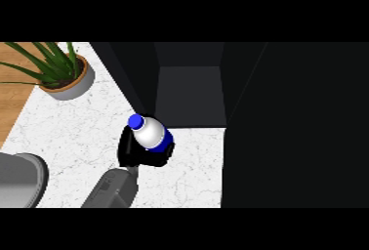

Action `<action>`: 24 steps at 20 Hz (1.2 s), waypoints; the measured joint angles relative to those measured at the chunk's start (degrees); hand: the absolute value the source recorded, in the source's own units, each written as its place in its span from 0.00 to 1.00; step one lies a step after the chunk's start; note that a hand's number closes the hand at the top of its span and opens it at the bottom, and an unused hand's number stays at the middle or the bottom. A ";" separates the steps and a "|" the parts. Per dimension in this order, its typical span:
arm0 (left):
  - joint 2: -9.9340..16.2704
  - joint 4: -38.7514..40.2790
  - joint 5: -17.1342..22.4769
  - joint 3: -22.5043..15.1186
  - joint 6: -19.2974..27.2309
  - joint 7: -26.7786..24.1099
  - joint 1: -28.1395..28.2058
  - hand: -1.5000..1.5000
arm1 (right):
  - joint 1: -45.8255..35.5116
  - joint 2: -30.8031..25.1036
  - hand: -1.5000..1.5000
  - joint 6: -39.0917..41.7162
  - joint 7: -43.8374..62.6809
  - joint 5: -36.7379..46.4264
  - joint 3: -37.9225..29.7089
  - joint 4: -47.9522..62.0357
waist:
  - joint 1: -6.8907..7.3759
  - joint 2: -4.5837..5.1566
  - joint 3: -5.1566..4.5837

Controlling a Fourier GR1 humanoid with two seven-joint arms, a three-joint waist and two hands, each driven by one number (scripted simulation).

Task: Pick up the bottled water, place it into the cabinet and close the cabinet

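The bottled water has a white body and a blue cap and leans with its cap toward the upper left. My left hand is shut on it, black fingers curled round its lower part, grey forearm coming in from the lower edge. The bottle is held just in front of the dark cabinet, at the left of its opening. The cabinet's inside shows as a grey floor and dark walls. The cabinet door stands open as a large black panel at the right. My right hand shows nowhere.
A potted plant with long green leaves stands at the back left on the white marble counter. A grey rounded object lies at the left edge. Wooden surface shows at the far left.
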 measured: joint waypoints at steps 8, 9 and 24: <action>-0.05 -5.24 2.15 -9.44 15.96 7.24 -8.82 1.00 | -2.06 0.03 0.00 -0.09 0.79 -0.79 -2.68 0.28 | -0.42 0.18 -0.03; -0.05 -5.19 2.33 -9.96 17.65 8.69 -10.61 1.00 | -2.78 0.23 0.00 -0.33 1.27 -0.88 -2.87 0.43 | -0.41 0.22 -0.03; 0.27 19.78 6.10 -8.46 26.07 12.49 -34.40 1.00 | -5.51 -0.61 0.00 2.20 0.86 -3.75 -8.69 1.65 | -2.13 0.94 -0.04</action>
